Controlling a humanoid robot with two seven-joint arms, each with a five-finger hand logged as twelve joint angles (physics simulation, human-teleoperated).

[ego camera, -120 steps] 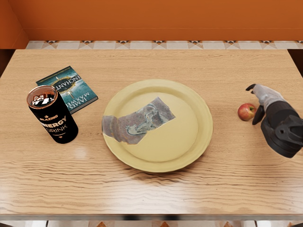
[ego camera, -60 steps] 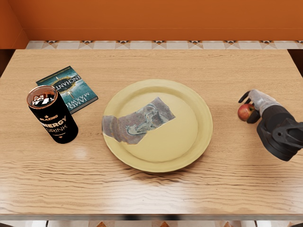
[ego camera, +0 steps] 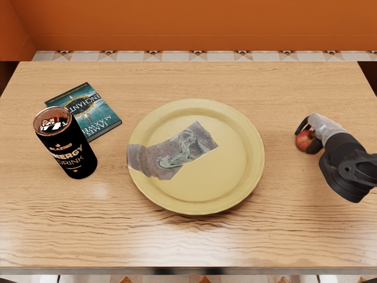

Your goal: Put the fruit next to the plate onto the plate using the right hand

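apple [ego camera: 304,141] right of plate [ego camera: 250,160], fingers of right hand [ego camera: 321,131] curled around it, grey patterned patch [ego camera: 171,150] lying on plate

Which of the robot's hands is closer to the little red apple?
Right. The right hand has its fingers curled around the apple, on the table beside the plate. The left hand is not in the picture at all.

Right hand [ego camera: 315,131] — pale grey, black fingers [ego camera: 301,127], dark forearm.
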